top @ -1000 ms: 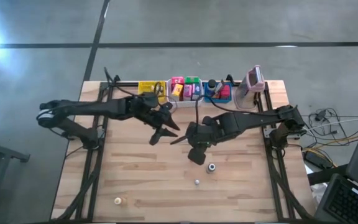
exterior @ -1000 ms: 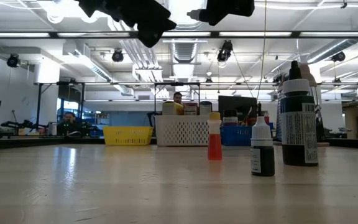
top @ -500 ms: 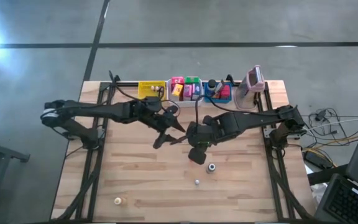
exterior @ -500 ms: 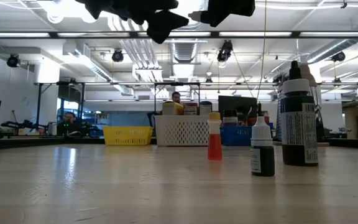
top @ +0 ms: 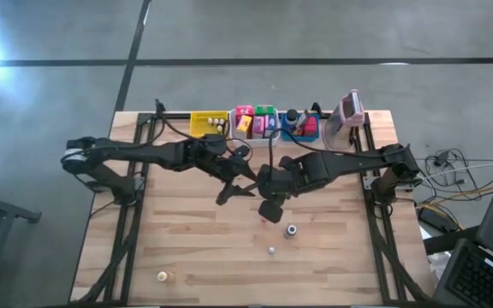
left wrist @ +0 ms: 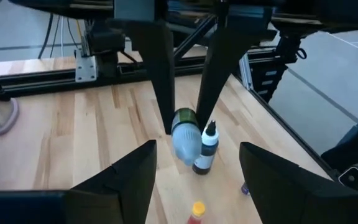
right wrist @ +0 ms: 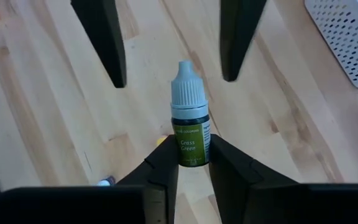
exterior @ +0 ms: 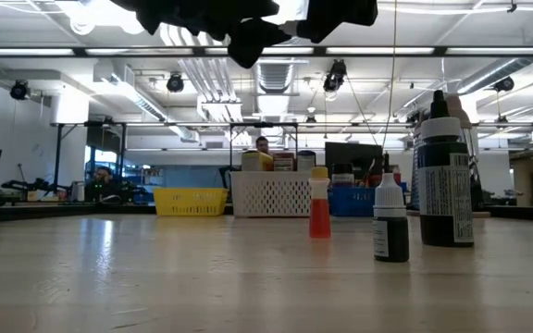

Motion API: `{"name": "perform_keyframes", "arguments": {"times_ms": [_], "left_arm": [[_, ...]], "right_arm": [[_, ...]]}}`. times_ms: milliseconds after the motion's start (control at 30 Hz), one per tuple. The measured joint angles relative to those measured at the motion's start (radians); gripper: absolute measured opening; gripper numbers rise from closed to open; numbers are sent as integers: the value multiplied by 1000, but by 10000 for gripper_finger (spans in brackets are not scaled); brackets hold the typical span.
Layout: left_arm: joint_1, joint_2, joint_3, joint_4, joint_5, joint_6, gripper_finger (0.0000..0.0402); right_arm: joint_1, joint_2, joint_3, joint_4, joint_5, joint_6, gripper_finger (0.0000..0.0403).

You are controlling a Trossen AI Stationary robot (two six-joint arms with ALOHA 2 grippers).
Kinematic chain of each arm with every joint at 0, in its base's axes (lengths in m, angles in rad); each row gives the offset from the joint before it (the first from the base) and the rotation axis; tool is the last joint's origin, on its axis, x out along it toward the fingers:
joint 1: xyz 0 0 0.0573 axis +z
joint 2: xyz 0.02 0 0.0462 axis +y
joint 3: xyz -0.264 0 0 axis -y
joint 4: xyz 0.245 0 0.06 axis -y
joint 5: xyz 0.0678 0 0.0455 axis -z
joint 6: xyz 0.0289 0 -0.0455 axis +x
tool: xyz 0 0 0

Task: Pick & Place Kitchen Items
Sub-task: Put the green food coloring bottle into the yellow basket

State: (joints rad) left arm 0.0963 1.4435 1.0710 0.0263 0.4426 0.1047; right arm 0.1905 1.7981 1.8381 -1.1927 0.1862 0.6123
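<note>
Two arms meet over the middle of the table (top: pixel 187 248).
Right gripper (right wrist: pixel 188 163) is up off the wood, pinching a green dropper bottle (right wrist: pixel 189 127) by its base, cap pointing at the left gripper (top: pixel 240 190), whose fingers are spread wide right in front of it. Down on the table: a dark bottle (exterior: pixel 446 171), a smaller dark one (exterior: pixel 390 220), a tiny orange one (exterior: pixel 319 203).

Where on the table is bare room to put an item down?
Bare wood lies on the table's left half, between the left frame rail and the small piece near the front edge. Crowded: the bins along the back, and the middle, where both arms meet above small bottles.
</note>
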Motion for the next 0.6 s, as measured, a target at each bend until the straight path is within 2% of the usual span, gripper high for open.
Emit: {"name": "perform_keyframes", "arguments": {"times_ms": [333, 600], "left_arm": [[0, 63, 63, 2, 0, 21, 234], [-1, 73, 73, -26, 12, 45, 233]], "right_arm": [[0, 0, 0, 1, 0, 5, 90], [1, -3, 0, 0, 0, 0, 68]]}}
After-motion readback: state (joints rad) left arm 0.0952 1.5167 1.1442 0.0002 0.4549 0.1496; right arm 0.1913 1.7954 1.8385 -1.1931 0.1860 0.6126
